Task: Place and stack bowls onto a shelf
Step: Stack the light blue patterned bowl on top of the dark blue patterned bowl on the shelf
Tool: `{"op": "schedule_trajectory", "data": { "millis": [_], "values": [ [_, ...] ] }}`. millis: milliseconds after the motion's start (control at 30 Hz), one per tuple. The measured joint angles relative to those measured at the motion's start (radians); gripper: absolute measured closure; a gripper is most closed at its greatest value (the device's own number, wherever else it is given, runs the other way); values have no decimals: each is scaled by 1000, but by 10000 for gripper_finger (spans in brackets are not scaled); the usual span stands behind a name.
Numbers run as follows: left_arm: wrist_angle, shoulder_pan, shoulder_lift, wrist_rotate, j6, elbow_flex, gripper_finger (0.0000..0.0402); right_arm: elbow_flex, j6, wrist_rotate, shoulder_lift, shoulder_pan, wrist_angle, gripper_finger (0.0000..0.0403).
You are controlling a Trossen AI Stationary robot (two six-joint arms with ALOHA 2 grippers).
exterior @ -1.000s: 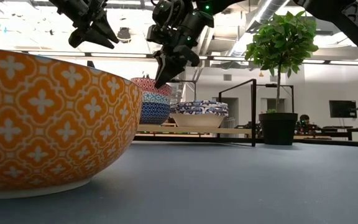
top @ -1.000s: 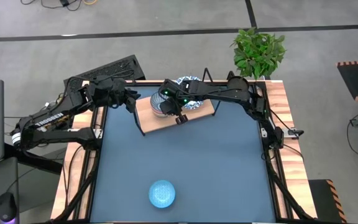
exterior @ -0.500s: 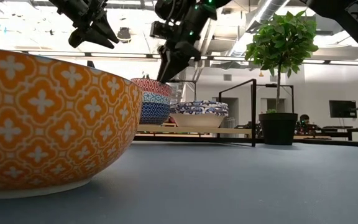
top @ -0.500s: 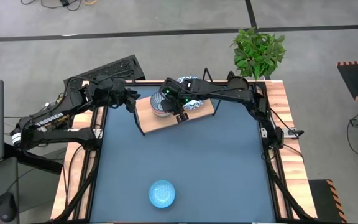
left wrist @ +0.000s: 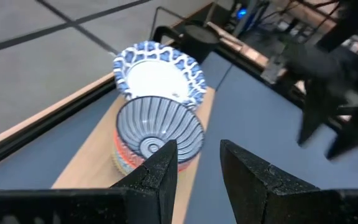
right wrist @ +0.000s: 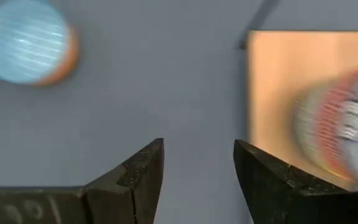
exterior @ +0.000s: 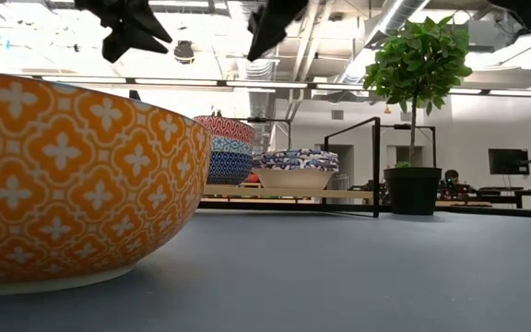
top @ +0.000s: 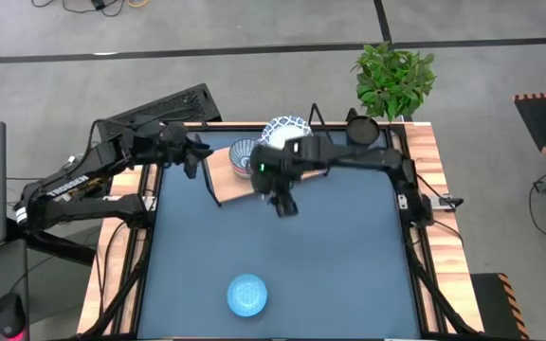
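The light-wood shelf [top: 224, 182] stands at the table's far edge. On it a stack of small bowls [top: 245, 156], grey-blue striped one on top, stands beside the white blue-rimmed bowls [top: 285, 131]; both show in the low view [exterior: 224, 148] [exterior: 295, 166]. A bowl, light blue inside and yellow-orange outside [top: 247, 295] [exterior: 72, 175], rests on the table near its near edge. My right gripper [top: 282, 206] [right wrist: 197, 163] is open and empty, in the air just nearer than the shelf. My left gripper [top: 192, 159] [left wrist: 197, 171] is open and empty, left of the shelf.
A black cup [top: 360, 128] and a potted plant [top: 394, 80] stand at the far right corner. The shelf's black wire frame [exterior: 376, 166] rises at its right end. Bare blue tabletop [top: 349, 256] lies between the shelf and the near bowl.
My right gripper has drawn back from above the small-bowl stack toward the table's near edge and risen, turning so that it looks down on the tabletop. My left gripper has risen a little. The bowls have stayed where they were.
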Motion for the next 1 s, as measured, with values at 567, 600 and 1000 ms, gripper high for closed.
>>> {"op": "schedule_trajectory", "data": {
  "millis": [567, 600, 1000],
  "values": [
    [-46, -1, -56, 39, -24, 0, 295, -252, 245, 128, 20, 300, 552, 184],
    [-49, -1, -56, 38, -25, 0, 295, -270, 264, 129, 21, 305, 563, 184],
    [-42, -1, -55, -15, -45, -6, 295, -419, 345, 137, 21, 347, 672, 184]
  ]
}}
